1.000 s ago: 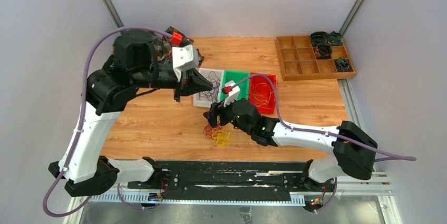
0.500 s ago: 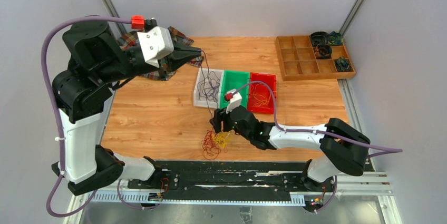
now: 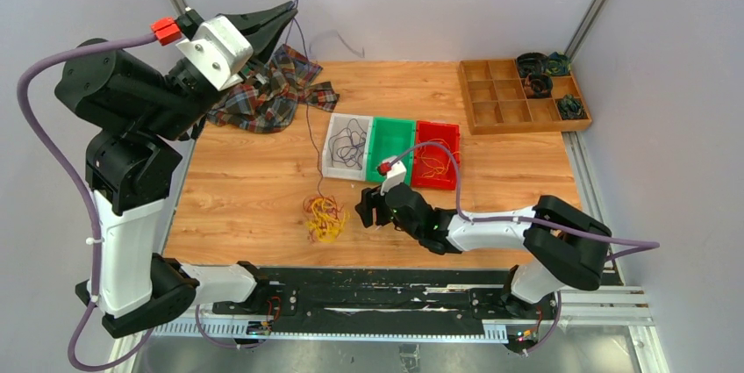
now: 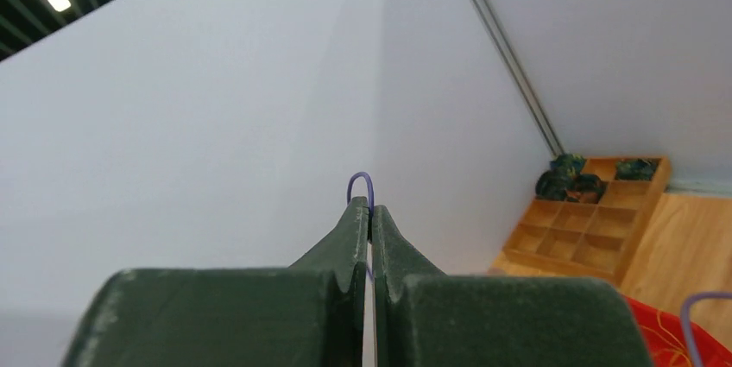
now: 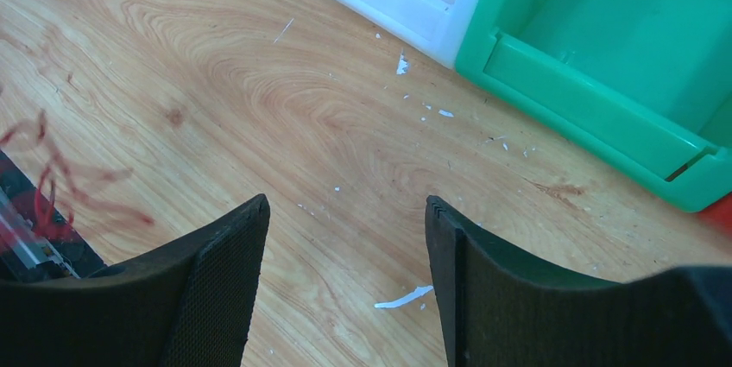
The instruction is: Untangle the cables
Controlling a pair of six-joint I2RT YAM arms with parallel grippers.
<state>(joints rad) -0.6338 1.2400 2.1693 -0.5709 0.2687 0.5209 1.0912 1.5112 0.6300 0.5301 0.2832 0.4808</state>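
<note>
**Left arm.** The left pincer (image 3: 288,11) is high above the table (image 3: 254,189), to the far left of the white bin (image 3: 332,161). Its jaws are clenched on a purple cable (image 4: 360,174). In the left wrist view a short loop of this cable stands out above the fingertips. In the top view the cable hangs down from the pincer, passes the left side of the white bin and reaches the tangle below.

**Right arm.** The right pincer (image 3: 367,210) is low over the table, on the near side of the white bin and slightly to its right. Its jaws are released and grasp nothing. In the right wrist view, bare wood shows between the fingers (image 5: 226,281).

**Cables.**
- The tangle of yellow and dark red cables (image 3: 325,218) lies on the table, near the white bin on its near left side, just to the left of the right pincer.
- Dark cables (image 3: 351,140) lie inside the white bin.
- Yellow cables (image 3: 432,162) lie in the red bin (image 3: 449,132), two places to the right of the white bin. The green bin (image 3: 392,130) sits between them.

**Other items.** A plaid cloth (image 3: 263,96) lies to the far left of the white bin. A wooden tray (image 3: 500,101) lies far to its right.
</note>
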